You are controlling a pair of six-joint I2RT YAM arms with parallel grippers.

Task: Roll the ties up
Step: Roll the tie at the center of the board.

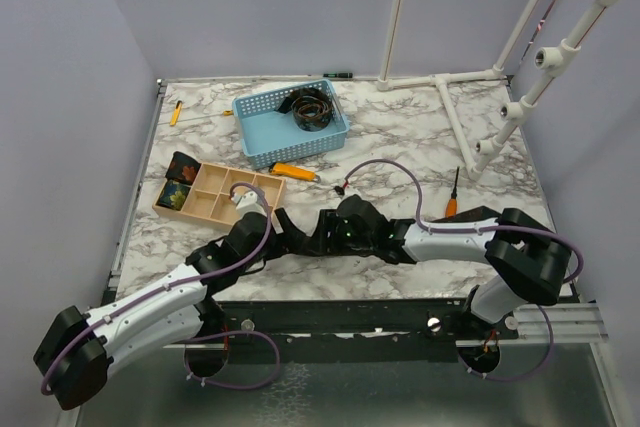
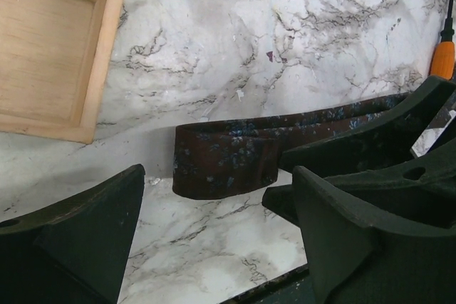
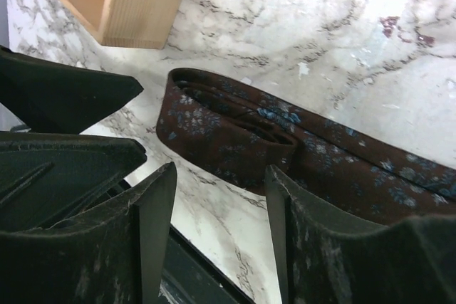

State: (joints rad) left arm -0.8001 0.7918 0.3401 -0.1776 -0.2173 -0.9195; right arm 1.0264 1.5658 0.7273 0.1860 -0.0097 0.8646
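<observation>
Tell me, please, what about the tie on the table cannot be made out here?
Left wrist: the far end of the tie, hidden behind the right gripper.
Right wrist: the tie's full length, since it runs off the right edge.
Top: the whole tie, covered by the left gripper and the right gripper.

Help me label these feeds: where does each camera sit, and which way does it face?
Top external: above, behind the robot, looking down on the marble table; left arm and right arm show.
Left wrist: on the left arm, facing the tie; open left tool in front.
Right wrist: on the right arm, facing the same tie; right tool in front.
Shared: both wrist views show the tie and wooden tray.
</observation>
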